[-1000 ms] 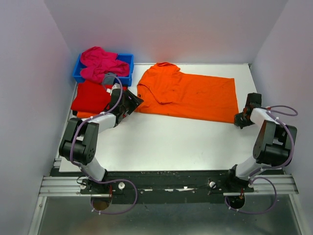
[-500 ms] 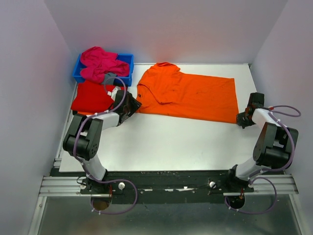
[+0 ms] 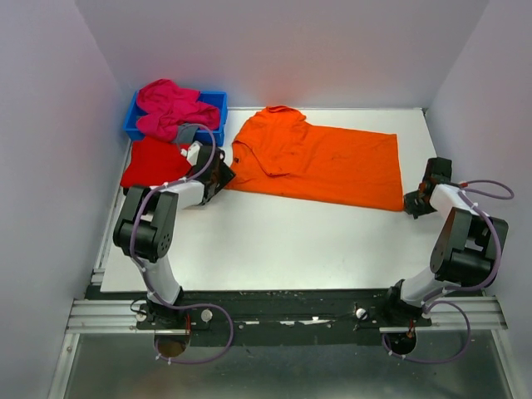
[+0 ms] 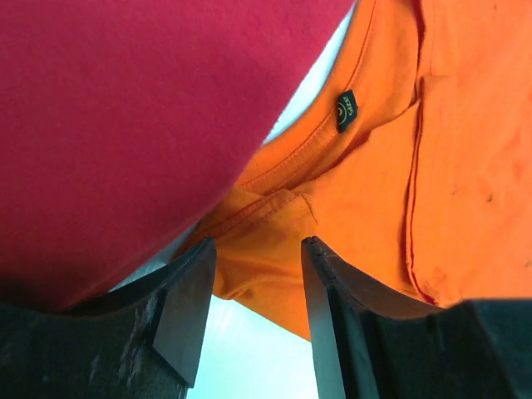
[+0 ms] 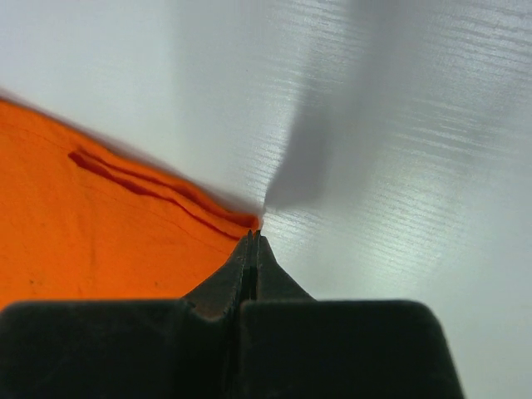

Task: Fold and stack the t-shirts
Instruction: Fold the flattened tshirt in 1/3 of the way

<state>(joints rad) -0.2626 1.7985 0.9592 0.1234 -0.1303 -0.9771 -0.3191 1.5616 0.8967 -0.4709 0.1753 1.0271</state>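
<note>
On white table (image 3: 283,241), pale walls (image 3: 274,50) around, orange t-shirt (image 3: 332,162) spread; left claw (image 4: 258,249) released, right claw (image 5: 253,235) clenched

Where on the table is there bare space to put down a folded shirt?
The widest bare patch is the near half of the table, between the orange shirt and the arm bases. The far left is crowded: bin with pink shirt, red shirt, left gripper at the gap between red and orange.

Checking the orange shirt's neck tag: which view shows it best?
Left wrist: the black tag shows clearly at the neckline of the orange t-shirt. Top external shows the whole shirt, tag too small to see; right wrist shows only a hem corner.
</note>
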